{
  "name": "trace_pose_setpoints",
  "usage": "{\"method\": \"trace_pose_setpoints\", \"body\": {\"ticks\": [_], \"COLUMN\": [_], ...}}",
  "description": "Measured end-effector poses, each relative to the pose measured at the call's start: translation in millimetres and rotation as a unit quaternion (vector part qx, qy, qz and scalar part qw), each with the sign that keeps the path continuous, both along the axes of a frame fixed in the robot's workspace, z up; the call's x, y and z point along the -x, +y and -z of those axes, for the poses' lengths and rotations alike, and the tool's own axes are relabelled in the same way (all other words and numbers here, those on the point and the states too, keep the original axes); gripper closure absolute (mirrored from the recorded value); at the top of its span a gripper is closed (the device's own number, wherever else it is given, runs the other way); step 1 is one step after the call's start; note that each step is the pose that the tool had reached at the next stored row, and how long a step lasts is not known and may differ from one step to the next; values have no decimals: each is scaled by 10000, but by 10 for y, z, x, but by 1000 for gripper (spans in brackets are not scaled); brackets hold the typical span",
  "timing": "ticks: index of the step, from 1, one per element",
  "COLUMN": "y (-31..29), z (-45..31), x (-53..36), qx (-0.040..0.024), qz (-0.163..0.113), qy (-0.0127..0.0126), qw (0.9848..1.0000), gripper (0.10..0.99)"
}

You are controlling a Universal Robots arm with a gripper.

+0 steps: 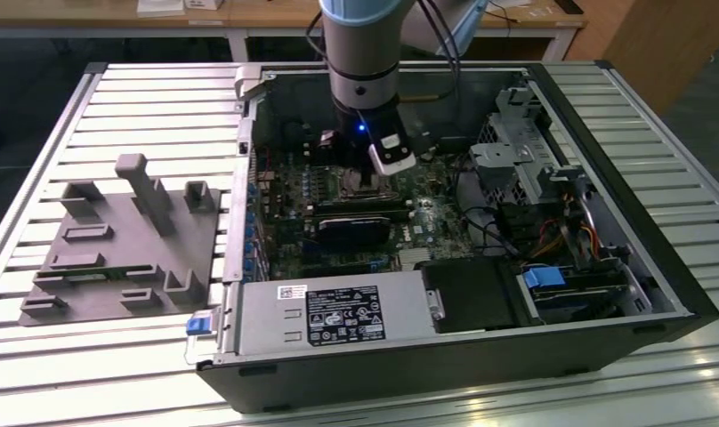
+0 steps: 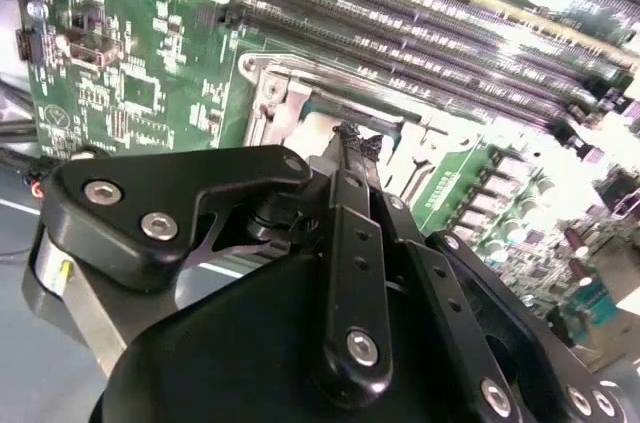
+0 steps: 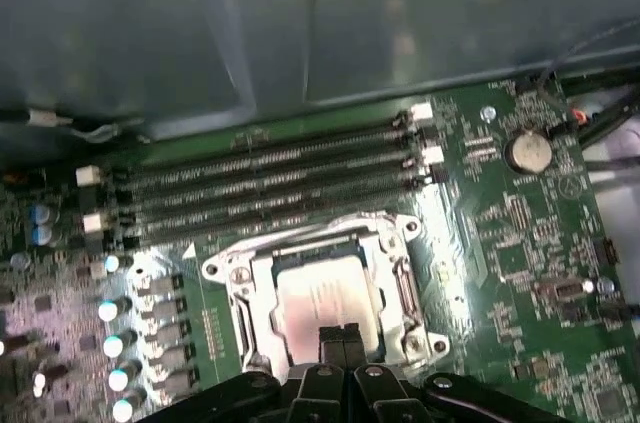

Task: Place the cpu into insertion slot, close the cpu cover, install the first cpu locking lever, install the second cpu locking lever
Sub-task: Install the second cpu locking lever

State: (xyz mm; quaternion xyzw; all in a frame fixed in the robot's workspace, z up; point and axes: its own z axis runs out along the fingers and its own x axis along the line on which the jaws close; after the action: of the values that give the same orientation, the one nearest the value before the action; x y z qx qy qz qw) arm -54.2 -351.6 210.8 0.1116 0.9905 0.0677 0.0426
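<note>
The cpu, with its dull silver top, lies flat inside the insertion slot on the green board. The silvery cpu cover appears to lie down around it as a frame. My gripper hovers at the socket's edge just over the chip, its two black fingertips pressed together with nothing between them. In the second wrist view the gripper points at the slot's shiny rim. In the exterior view the gripper reaches down into the open computer case. I cannot make out how the locking levers stand.
Long black memory slots run close beside the socket, with a coin battery further off. A power supply, drive cages and cables crowd the case. A grey fixture sits on the slatted table at the exterior view's left.
</note>
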Motion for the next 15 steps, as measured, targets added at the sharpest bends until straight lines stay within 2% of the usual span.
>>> {"method": "trace_pose_setpoints", "body": {"ticks": [3,5,8,15], "y": [71,105,118,126], "z": [0,0,-31,-160], "x": [-2,-2,-2,-3], "qx": [56,70,80,126], "qz": [0,0,0,0], "qy": [0,0,1,0], "qw": [10000,10000,10000,9999], "gripper": [984,984,984,984]}}
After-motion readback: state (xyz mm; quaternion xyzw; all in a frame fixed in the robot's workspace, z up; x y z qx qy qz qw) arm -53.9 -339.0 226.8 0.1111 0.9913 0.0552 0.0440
